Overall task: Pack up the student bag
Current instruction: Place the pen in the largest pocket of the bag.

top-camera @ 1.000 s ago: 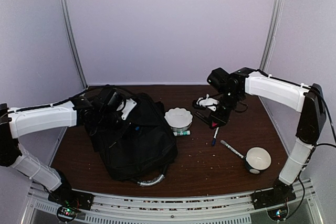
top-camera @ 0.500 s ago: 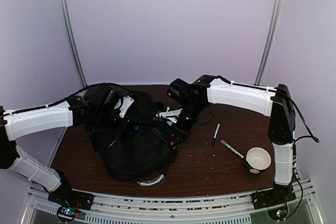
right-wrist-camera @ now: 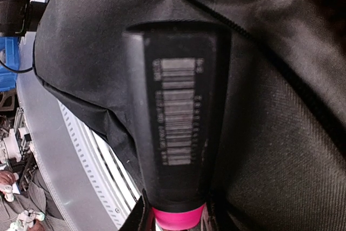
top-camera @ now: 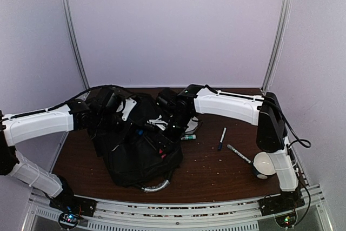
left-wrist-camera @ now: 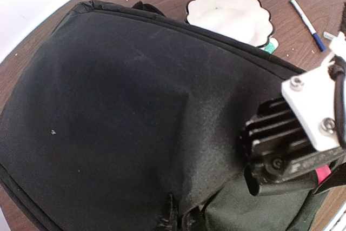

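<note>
The student bag (top-camera: 135,155) is a big black backpack slumped on the left of the table, its silvery handle (top-camera: 157,187) toward the near edge. My left gripper (top-camera: 123,116) is shut on a fold of the bag's fabric at its upper left, and its fingers (left-wrist-camera: 181,216) pinch the cloth in the left wrist view. My right gripper (right-wrist-camera: 177,209) is shut on a black tube (right-wrist-camera: 173,106) with a barcode and a pink cap (right-wrist-camera: 178,219). It holds the tube over the bag's fabric (right-wrist-camera: 275,112), near the middle of the bag in the top view.
A white scalloped dish (left-wrist-camera: 230,13) stands just right of the bag, partly behind the right arm, with a green-capped marker (top-camera: 187,137) beside it. A blue pen (top-camera: 221,138), another marker (top-camera: 238,153) and a white bowl (top-camera: 265,163) lie to the right.
The right arm has swung left from the table's right middle to above the bag, carrying the tube. The left arm has kept its hold on the bag.
</note>
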Available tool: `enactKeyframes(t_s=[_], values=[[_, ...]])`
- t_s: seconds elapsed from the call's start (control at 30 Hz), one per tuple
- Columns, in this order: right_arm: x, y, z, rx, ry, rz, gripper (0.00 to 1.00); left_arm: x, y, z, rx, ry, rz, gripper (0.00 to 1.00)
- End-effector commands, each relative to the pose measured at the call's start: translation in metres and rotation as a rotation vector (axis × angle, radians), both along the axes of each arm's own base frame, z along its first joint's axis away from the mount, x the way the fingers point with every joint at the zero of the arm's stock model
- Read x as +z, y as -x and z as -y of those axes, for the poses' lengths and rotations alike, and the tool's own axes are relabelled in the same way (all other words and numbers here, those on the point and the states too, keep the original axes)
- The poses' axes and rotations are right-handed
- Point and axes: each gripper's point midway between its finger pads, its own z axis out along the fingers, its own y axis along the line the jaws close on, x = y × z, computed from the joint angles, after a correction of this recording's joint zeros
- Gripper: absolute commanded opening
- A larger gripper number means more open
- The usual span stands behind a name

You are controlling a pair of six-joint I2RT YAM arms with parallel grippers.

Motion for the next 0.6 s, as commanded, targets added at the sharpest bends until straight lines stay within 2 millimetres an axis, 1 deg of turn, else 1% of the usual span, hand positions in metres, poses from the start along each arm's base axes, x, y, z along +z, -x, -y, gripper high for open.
enactKeyframes(t_s=[0.0, 0.1, 0.17, 0.27, 0.3, 0.37, 0.47, 0.57], values=[[-0.003, -0.024, -0.011, -0.126, 0.015, 0.037, 0.10, 0.053, -0.009, 0.022, -0.017, 0.204, 0.119, 0.00], [0.002, -0.035, -0.024, -0.189, -0.036, 0.032, 0.14, 0.052, -0.008, 0.023, -0.017, 0.214, 0.115, 0.00], [0.007, -0.042, -0.034, -0.220, -0.066, 0.030, 0.20, 0.050, -0.007, 0.023, -0.015, 0.213, 0.108, 0.00], [0.009, -0.048, -0.045, -0.259, -0.102, 0.017, 0.24, 0.050, -0.006, 0.021, -0.008, 0.215, 0.108, 0.00], [0.008, -0.050, -0.047, -0.267, -0.105, 0.011, 0.27, 0.050, -0.006, 0.019, -0.004, 0.214, 0.110, 0.00], [0.002, -0.051, -0.049, -0.274, -0.103, 0.000, 0.35, 0.050, -0.005, 0.016, 0.004, 0.207, 0.112, 0.00], [0.000, -0.046, -0.048, -0.268, -0.112, -0.037, 0.41, 0.051, -0.004, 0.012, 0.016, 0.205, 0.120, 0.00], [0.005, -0.042, -0.045, -0.248, -0.134, -0.056, 0.45, 0.050, -0.003, 0.009, 0.023, 0.199, 0.124, 0.00]])
